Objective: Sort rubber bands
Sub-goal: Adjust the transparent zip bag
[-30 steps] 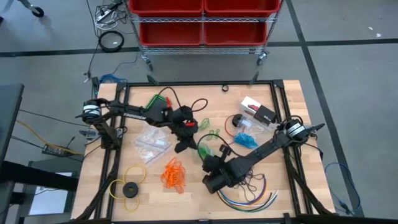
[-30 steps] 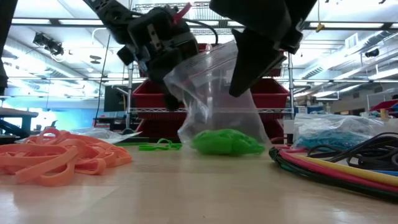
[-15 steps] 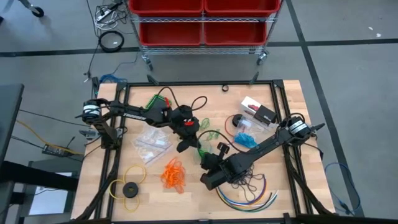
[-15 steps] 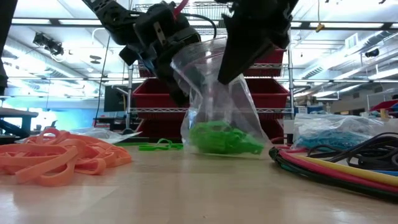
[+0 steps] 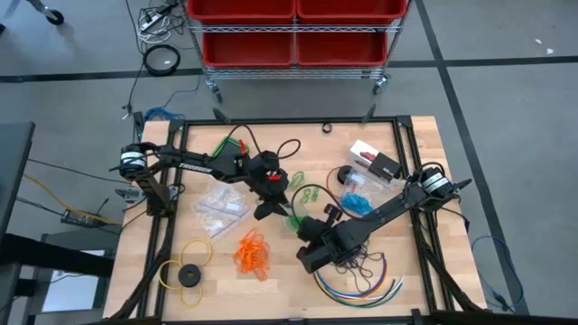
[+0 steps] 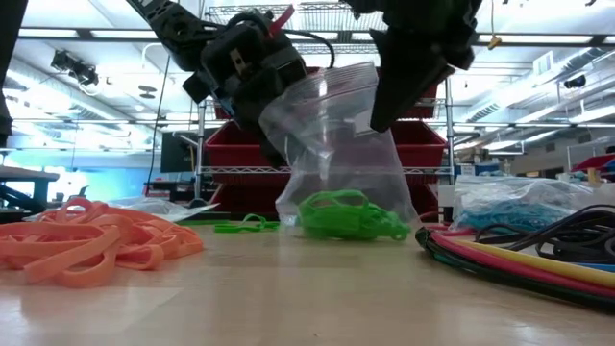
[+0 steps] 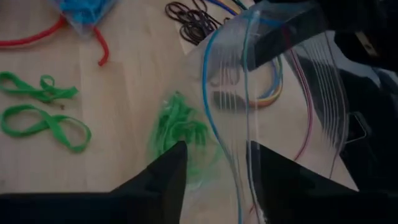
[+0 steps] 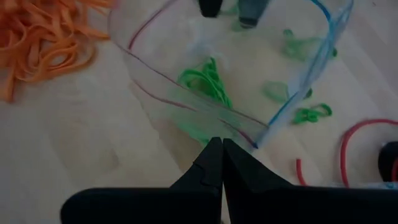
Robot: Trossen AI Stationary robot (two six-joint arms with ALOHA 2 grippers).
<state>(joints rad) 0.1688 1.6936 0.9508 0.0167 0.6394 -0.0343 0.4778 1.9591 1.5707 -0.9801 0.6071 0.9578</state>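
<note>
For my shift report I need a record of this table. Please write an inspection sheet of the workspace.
Surface: wooden table, in use.
Job's things: green rubber bands inside a clear zip bag; loose green bands; orange rubber bands; dark purple bands; bagged blue bands.
Clutter: yellow ring with black disc.
Grippers: left tool open at the bag's mouth; right tool shut beside the bag's edge.
Cables: multicoloured cables.
Surroundings: red bins on a cart.
</note>
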